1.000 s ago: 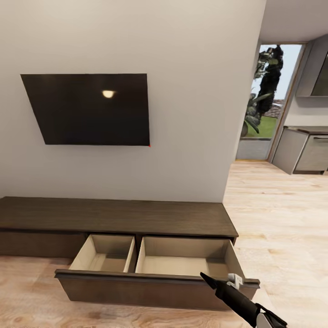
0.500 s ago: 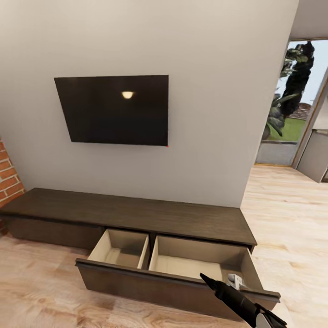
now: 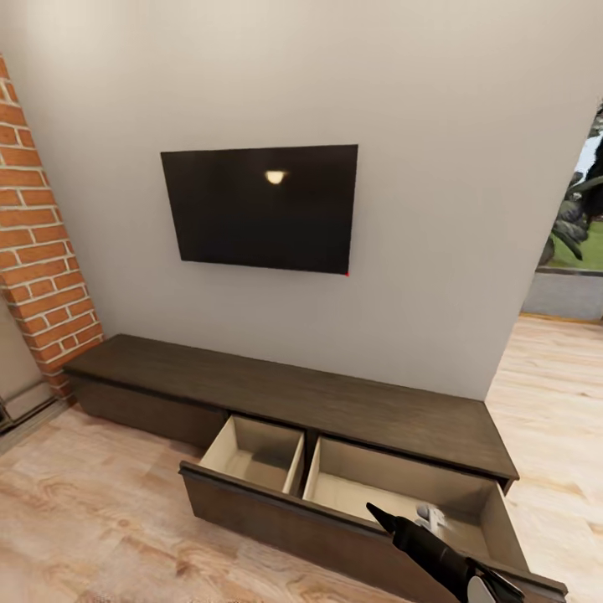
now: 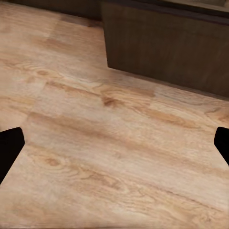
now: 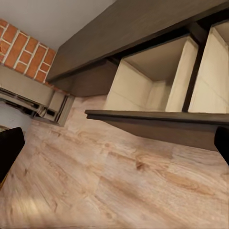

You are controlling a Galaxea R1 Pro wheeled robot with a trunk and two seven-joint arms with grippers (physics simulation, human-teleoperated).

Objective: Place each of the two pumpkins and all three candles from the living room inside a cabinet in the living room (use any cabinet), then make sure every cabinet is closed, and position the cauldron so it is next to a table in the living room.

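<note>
Long, low dark-brown wooden cabinet (image 3: 285,394) along the pale far wall, directly beneath the black wall-mounted TV (image 3: 264,209). Right half pulled out toward the near side: wide dark pull-out front (image 3: 276,511) standing well proud of the body, two pale beige compartments behind it, left compartment (image 3: 251,456) bare down to its floor, right compartment (image 3: 368,490) partly hidden by the black right arm reaching in from the near right.

Left gripper (image 4: 114,148) spread wide, nothing between the fingertips, aimed at the light wood plank floor (image 3: 100,502) just near of the pulled-out front. Right gripper (image 5: 114,145) likewise spread and carrying nothing, looking along the front's top edge into the compartments.

Judged step: on the move between loads, cabinet standing ready to receive, both grippers free. Next move, most likely: turn off toward the rest of the living room to fetch a pumpkin or a candle, then back here to drop it in.

Edges to mind: near top lip of the pulled-out front, close under the right arm, and its left corner jutting over the floor. Red brick column (image 3: 42,234) closing off the far left. Open floor to the near left, more to the right toward the bright doorway (image 3: 578,251).
</note>
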